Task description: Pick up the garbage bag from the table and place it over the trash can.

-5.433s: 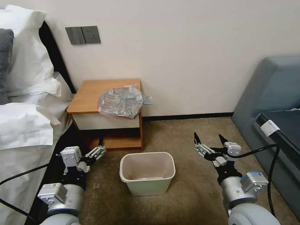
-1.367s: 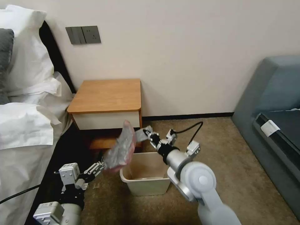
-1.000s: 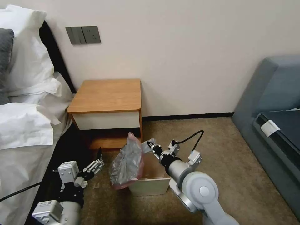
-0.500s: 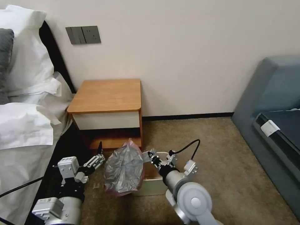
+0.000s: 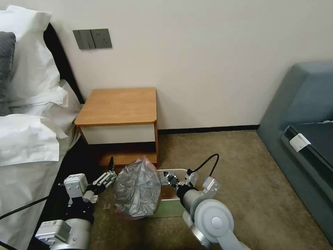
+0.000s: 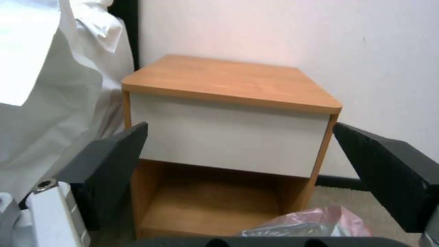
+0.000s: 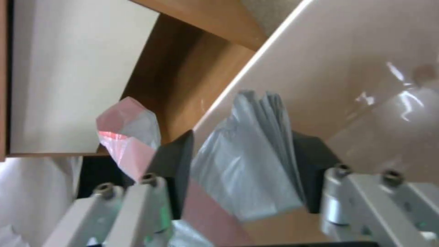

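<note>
Change since 5.4 s ago: the garbage bag (image 5: 137, 190) is off the table (image 5: 118, 106), whose top is now bare; it now hangs low at the trash can (image 5: 170, 208), draped over the can's left side and hiding that part of the rim. Over the last half second the bag and right arm sank slightly lower.

Counts, largest first: one bed with white bedding (image 5: 27, 139) at 9 o'clock, one grey sofa (image 5: 301, 104) at 3 o'clock, one table at 11 o'clock against the wall, one trash can on the carpet at 6 o'clock, one garbage bag, two grippers.

Right gripper (image 5: 169, 178): over the can's opening, fingers opening around a bunched fold of the bag; wrist view confirms grey plastic between both pads (image 7: 176, 161).

Left gripper (image 5: 108, 172): at 8 o'clock, just left of the bag, fingers spread apart, holding nothing
</note>
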### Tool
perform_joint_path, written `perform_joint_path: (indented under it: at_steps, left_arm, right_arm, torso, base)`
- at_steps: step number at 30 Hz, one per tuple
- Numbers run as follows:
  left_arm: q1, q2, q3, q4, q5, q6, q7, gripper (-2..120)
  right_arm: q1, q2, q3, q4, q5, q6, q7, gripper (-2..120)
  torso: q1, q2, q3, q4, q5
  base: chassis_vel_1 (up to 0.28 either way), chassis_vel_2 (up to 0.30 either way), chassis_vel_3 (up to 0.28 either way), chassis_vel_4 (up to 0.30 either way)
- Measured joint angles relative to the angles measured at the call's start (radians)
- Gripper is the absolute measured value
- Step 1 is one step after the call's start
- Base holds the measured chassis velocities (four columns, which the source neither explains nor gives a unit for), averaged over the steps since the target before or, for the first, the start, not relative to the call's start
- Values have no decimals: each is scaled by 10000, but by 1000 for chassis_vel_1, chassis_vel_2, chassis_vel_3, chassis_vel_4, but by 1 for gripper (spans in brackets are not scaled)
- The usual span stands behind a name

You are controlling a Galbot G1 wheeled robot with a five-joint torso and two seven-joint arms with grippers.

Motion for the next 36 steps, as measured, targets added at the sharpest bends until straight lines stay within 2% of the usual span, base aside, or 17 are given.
perform_joint_path:
  at_steps: [2,3,6,7,10,14,22,34,36]
  left_arm:
    - [-6,0,1,0,2,-14,1,100]
    - [-6,0,1,0,2,-14,1,100]
    - [-65,10,11,0,2,-23,8,100]
    - [-65,10,11,0,2,-23,8,100]
    - [-143,14,27,0,-3,-50,12,100]
    - [-208,24,29,0,-16,-97,-16,100]
    - [-266,66,47,0,-42,-106,-27,100]
    - [-121,73,198,62,-102,100,27,100]
    - [30,17,232,371,-159,117,209,100]
  right_arm:
    - [17,-36,24,100,174,1,193,61]
    - [17,-36,24,100,174,1,193,61]
    - [24,-114,65,261,321,-5,274,75]
    - [24,-114,65,261,321,-5,274,75]
    - [72,-178,126,405,426,2,500,89]
    - [140,-209,244,602,718,57,844,99]
    - [176,-339,424,1103,870,85,1048,100]
    - [39,-366,1364,1491,570,-246,191,100]
    - [-34,-365,1759,1493,456,-370,89,100]
  torso:
    - [0,0,0,0,0]
    - [0,0,0,0,0]
    - [1,0,0,0,0]
    - [1,0,0,0,0]
    - [0,0,0,0,1]
    - [0,0,0,0,1]
    - [0,0,0,0,1]
    - [0,0,0,0,2]
    - [0,0,0,0,1]
  base:
    - [0,0,0,0]
    - [0,0,0,0]
    - [0,0,0,0]
    - [0,0,0,0]
    - [0,0,0,0]
    - [0,0,0,0]
    - [0,0,0,0]
    - [0,0,0,0]
    - [0,0,0,0]
